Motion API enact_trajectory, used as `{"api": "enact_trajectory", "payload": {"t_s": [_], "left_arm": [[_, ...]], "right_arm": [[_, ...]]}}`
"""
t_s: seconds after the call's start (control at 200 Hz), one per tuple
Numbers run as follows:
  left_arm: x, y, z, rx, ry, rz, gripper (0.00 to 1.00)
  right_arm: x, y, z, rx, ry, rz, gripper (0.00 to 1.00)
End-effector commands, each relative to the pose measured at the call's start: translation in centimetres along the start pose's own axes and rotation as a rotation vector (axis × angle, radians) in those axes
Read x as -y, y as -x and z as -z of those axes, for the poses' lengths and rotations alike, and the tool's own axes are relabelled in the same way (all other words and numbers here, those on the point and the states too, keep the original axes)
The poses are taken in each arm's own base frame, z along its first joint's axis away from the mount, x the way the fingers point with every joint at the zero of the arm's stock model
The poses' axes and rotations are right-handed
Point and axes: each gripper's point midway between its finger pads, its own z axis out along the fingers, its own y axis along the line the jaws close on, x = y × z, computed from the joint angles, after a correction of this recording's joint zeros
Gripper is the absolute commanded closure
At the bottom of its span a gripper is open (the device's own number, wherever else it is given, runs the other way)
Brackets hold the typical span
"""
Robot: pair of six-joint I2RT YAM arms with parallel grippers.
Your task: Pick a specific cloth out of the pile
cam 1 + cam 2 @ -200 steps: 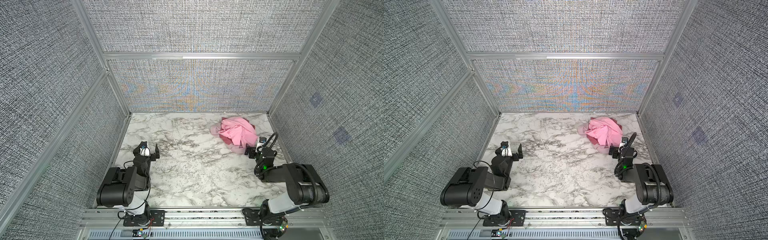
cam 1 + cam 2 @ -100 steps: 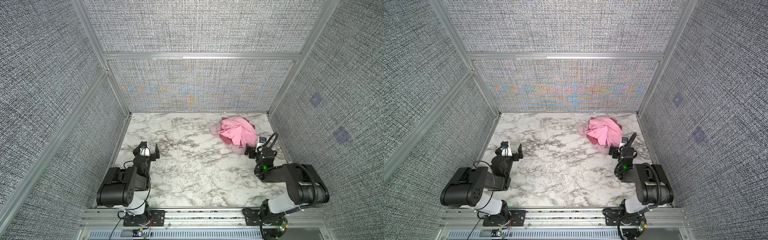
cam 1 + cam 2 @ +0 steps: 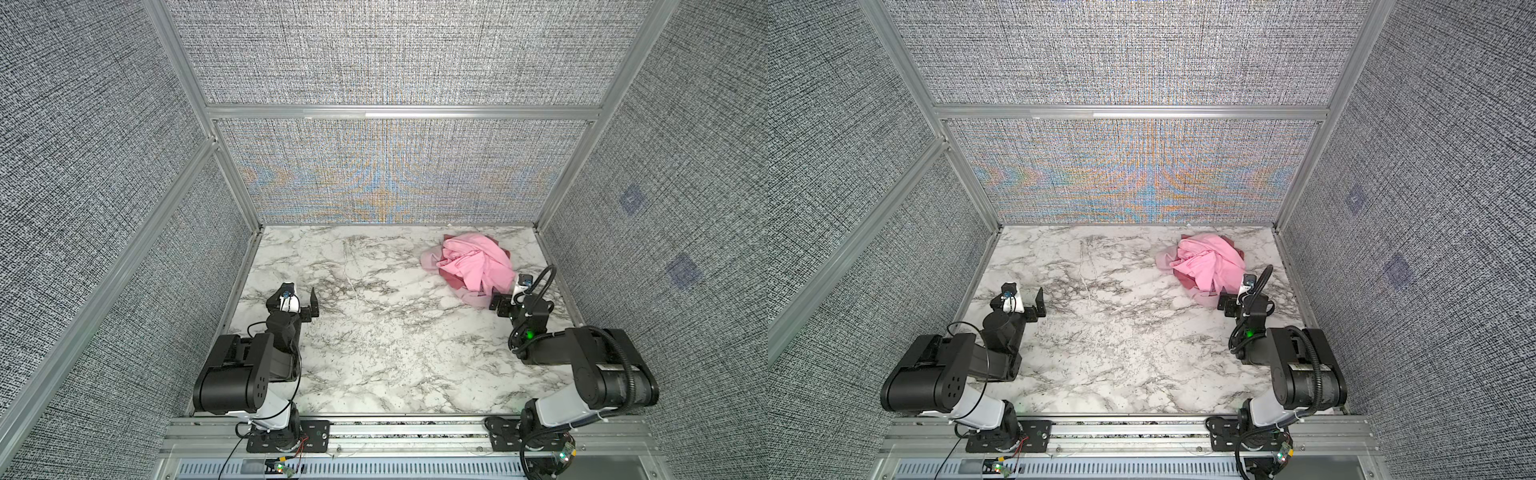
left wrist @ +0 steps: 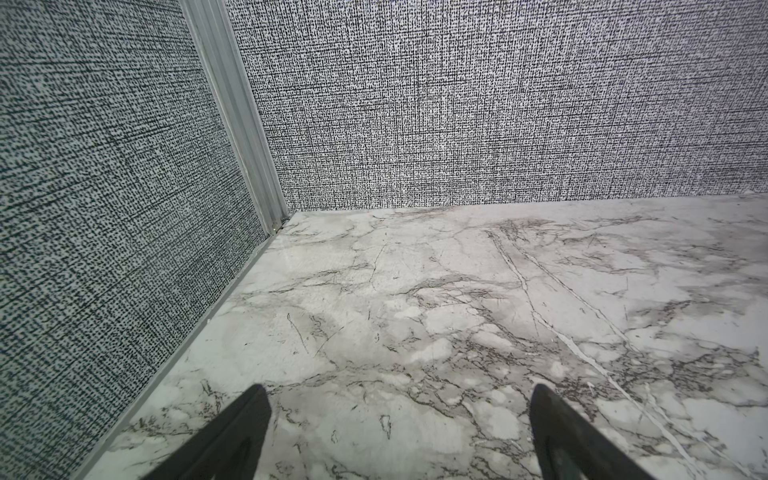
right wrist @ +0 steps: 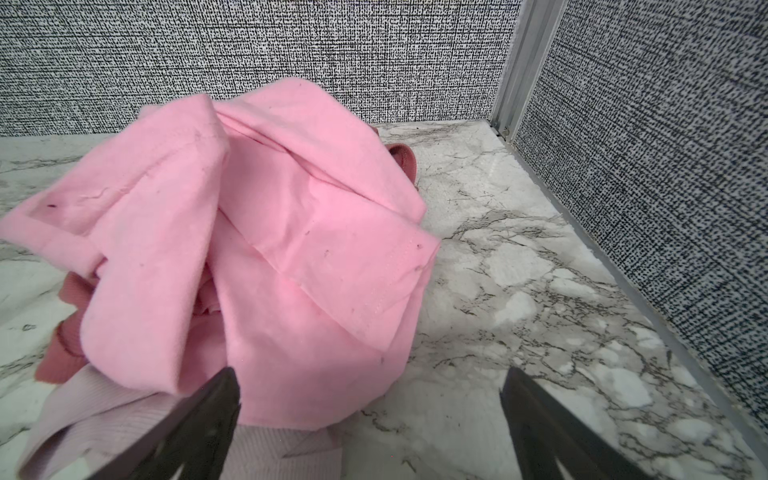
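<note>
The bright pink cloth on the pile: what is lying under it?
Under the bright pink cloth, a pale mauve cloth sticks out on the robot's side and a dark rose-red cloth shows at two edges. How far either reaches underneath is covered.

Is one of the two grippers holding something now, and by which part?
Nothing is held. The left gripper is open over the marble table. The right gripper is open at the near edge of the pile, gripping nothing.
</note>
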Motion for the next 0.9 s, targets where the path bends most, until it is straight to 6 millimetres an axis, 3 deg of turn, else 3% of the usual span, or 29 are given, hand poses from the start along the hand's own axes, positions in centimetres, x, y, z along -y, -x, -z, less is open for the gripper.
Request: {"api": "enact_trajectory", "payload": {"t_s": [0.0, 0.155, 0.22, 0.325, 0.43, 0.64, 0.785, 0.896], "left_arm": [[-0.2, 0.7, 0.0, 0.027, 0.009, -0.003, 0.05], [-2.5, 2.8, 0.7, 0.043, 0.150, 0.028, 0.14], [-2.4, 4.6, 0.5, 0.033, 0.141, 0.030, 0.16], [-2.0, 7.8, 0.2, 0.042, 0.111, 0.148, 0.21], [-0.4, 9.3, -0.2, 0.010, 0.049, 0.226, 0.23], [4.1, 10.2, -0.6, -0.092, -0.080, 0.284, 0.25], [6.7, 10.5, -0.4, -0.121, -0.167, 0.313, 0.25], [7.4, 10.1, -0.4, -0.134, -0.185, 0.322, 0.25]], "right_arm": [[-0.1, 0.9, 0.0, 0.016, 0.002, -0.006, 0.01], [-0.1, 4.6, 0.6, -0.050, -0.031, 0.010, 0.01], [-0.5, 7.1, 1.0, -0.074, -0.024, -0.020, 0.01], [-2.1, 8.7, 1.7, -0.135, -0.009, -0.053, 0.01], [-4.8, 8.2, 2.0, -0.230, 0.025, -0.034, 0.08], [-11.1, 5.5, 3.2, -0.363, 0.123, 0.017, 0.22], [-12.5, 1.7, 3.3, -0.498, 0.143, -0.043, 0.35], [-12.8, -0.8, 3.3, -0.556, 0.138, -0.050, 0.42]]}}
